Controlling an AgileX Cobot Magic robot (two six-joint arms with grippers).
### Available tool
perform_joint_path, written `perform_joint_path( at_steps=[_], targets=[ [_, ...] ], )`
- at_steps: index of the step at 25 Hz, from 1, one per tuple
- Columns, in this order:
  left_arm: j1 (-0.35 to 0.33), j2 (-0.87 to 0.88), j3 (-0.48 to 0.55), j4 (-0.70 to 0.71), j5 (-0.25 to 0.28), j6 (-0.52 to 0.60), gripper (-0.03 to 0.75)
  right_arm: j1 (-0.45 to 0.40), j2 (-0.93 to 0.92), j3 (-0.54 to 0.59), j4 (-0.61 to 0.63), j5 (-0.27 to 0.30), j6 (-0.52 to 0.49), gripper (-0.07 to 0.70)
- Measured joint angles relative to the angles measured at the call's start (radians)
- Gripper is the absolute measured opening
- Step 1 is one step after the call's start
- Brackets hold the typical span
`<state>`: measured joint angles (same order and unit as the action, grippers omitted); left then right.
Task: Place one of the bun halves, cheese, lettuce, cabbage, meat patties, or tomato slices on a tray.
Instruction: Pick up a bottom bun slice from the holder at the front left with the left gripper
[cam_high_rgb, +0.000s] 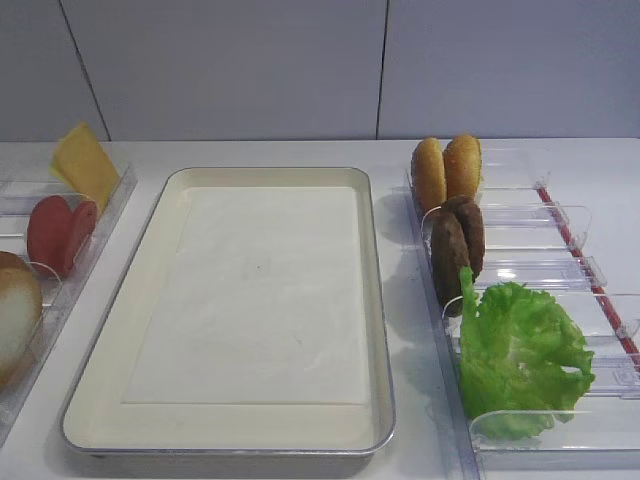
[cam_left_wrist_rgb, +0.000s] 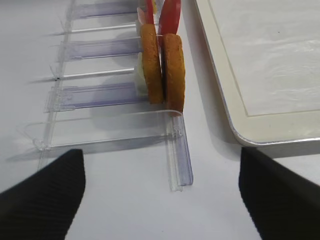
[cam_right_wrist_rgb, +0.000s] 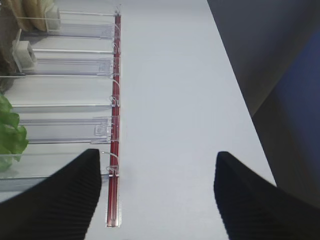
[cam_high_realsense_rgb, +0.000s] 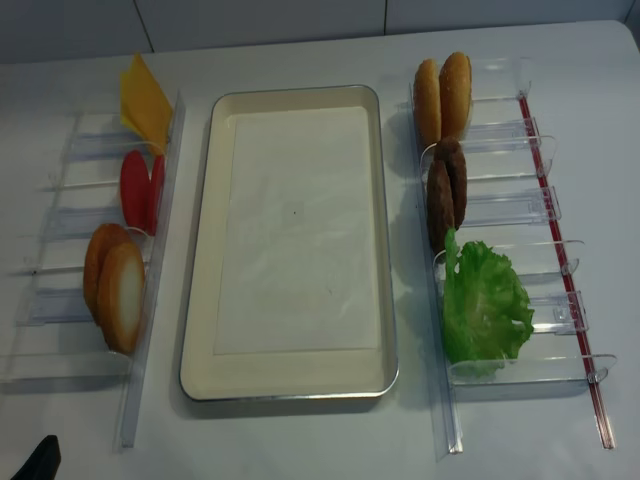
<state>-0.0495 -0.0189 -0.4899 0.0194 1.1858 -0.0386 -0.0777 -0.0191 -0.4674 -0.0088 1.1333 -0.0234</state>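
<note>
Tray bare, both my claws wide and holding nothing.

High view: tray (cam_high_rgb: 375, 300) unloaded, 2 bun halves (cam_high_realsense_rgb: 118, 288) racked left (on edge). Left wrist: left claw (cam_left_wrist_rgb: 160, 195) agape nearby; a skewed pinch could topple them. Right wrist: right claw (cam_right_wrist_rgb: 155, 195) open, idle.

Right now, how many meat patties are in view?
2. Both meat patties stand on edge, side by side, in the right-hand rack, between the golden buns behind and the lettuce in front. None seems hidden.
</note>
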Motion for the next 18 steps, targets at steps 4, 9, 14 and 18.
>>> perform_joint_path(
  at_steps=[4,9,14,18],
  targets=[
    [0.000,0.000,0.000,0.000,0.000,0.000,0.578,0.000,0.000,0.000,0.000,0.000,0.000,0.472],
    [0.000,0.000,0.000,0.000,0.000,0.000,0.578,0.000,0.000,0.000,0.000,0.000,0.000,0.472],
    [0.000,0.000,0.000,0.000,0.000,0.000,0.578,0.000,0.000,0.000,0.000,0.000,0.000,0.469],
    [0.000,0.000,0.000,0.000,0.000,0.000,0.578,0.000,0.000,0.000,0.000,0.000,0.000,0.453]
  ],
)
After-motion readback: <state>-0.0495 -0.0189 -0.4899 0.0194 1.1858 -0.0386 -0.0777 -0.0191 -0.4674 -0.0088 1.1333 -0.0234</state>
